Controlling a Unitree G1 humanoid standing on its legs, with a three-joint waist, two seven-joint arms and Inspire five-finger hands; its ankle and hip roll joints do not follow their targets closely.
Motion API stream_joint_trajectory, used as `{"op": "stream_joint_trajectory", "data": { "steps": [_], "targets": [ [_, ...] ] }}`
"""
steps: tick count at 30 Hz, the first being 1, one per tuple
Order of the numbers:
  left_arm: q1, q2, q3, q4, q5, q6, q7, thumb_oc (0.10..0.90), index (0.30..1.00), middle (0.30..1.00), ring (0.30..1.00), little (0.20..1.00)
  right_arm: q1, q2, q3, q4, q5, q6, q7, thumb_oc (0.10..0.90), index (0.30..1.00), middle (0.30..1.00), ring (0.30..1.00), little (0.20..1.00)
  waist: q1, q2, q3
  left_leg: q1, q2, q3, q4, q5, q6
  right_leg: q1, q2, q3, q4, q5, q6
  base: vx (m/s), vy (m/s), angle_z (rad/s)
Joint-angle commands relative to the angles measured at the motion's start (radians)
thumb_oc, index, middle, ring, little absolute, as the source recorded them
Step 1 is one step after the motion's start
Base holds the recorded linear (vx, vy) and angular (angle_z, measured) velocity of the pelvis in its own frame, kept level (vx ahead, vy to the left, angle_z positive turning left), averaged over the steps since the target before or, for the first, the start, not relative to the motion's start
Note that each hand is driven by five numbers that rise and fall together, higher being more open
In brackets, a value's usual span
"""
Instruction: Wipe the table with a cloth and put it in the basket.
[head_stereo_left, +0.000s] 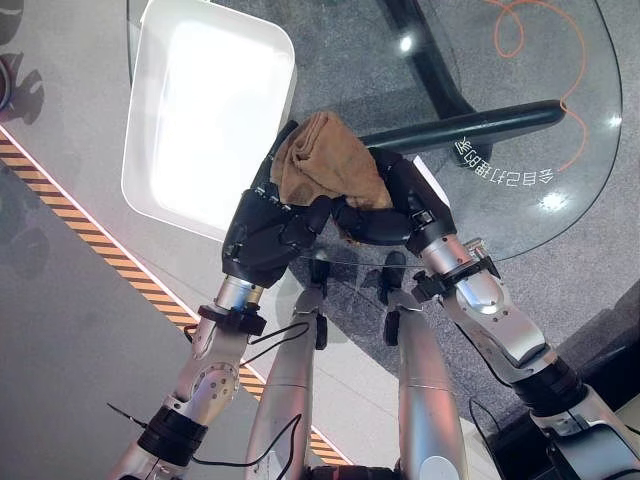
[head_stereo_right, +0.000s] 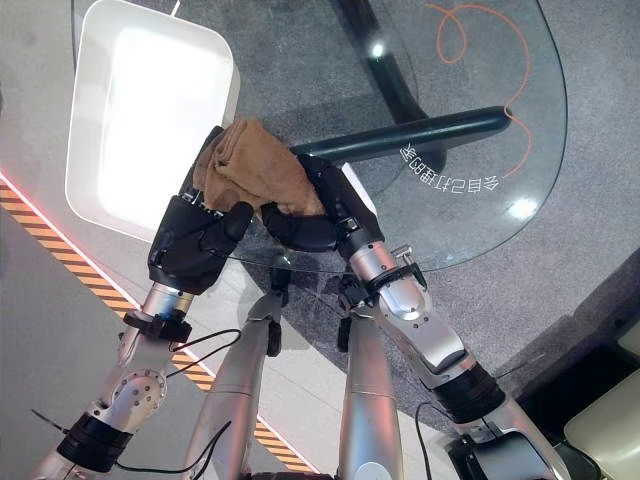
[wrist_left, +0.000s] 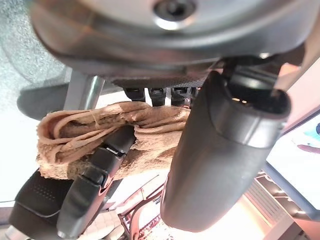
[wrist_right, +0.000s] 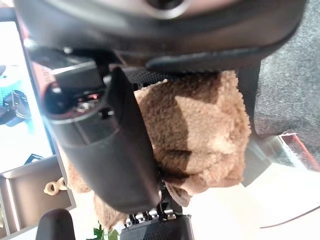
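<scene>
Writing: white characters printed on the glass tabletop, not read off | cloth bunched between both hands at the tabletop's near edge, beside the white basket | left robot hand still open at it, right robot hand curls around it | cloth tan, fleecy, folded

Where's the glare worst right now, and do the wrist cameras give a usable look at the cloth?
Left eye view: the white basket is blown out inside, and small light spots glint on the glass table. Left wrist view: the brown cloth is readable between the left robot hand and the right one, background washed out. Right wrist view: the right robot hand shades half the cloth, still usable.
</scene>
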Motion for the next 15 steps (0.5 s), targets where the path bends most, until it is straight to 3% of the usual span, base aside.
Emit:
{"op": "stream_joint_trajectory", "data": {
  "steps": [1, 6, 15],
  "targets": [
    [-0.036, -0.014, -0.055, -0.167, 0.042, -0.046, -0.056, 0.800, 0.900, 0.900, 0.900, 0.900, -0.092, 0.023, 0.108, -0.264, -0.035, -0.043, 0.119, 0.100, 0.300, 0.300, 0.300, 0.200, 0.014, 0.010, -0.027, 0.028, -0.060, 0.034, -0.002, -0.043, 0.051, 0.017, 0.071, 0.005, -0.107, 0.095, 0.011, 0.00, 0.000, 0.00],
    [-0.042, -0.019, -0.071, -0.165, 0.043, -0.051, -0.056, 0.800, 0.900, 0.900, 0.900, 0.900, -0.117, 0.028, 0.163, -0.265, -0.058, -0.016, 0.135, 0.100, 0.300, 0.300, 0.300, 0.200, 0.019, 0.014, -0.027, 0.028, -0.064, 0.031, -0.007, -0.039, 0.052, 0.018, 0.070, 0.004, -0.113, 0.097, 0.009, 0.00, 0.000, 0.00],
    [-0.057, -0.030, -0.092, -0.159, 0.034, -0.062, -0.039, 0.800, 0.900, 0.900, 0.900, 0.900, -0.154, 0.053, 0.206, -0.254, -0.082, -0.029, 0.079, 0.100, 0.300, 0.300, 0.300, 0.200, 0.024, 0.017, -0.027, 0.025, -0.068, 0.030, -0.014, -0.034, 0.053, 0.015, 0.073, 0.007, -0.120, 0.101, 0.010, 0.00, 0.000, 0.00]
  ]
}}
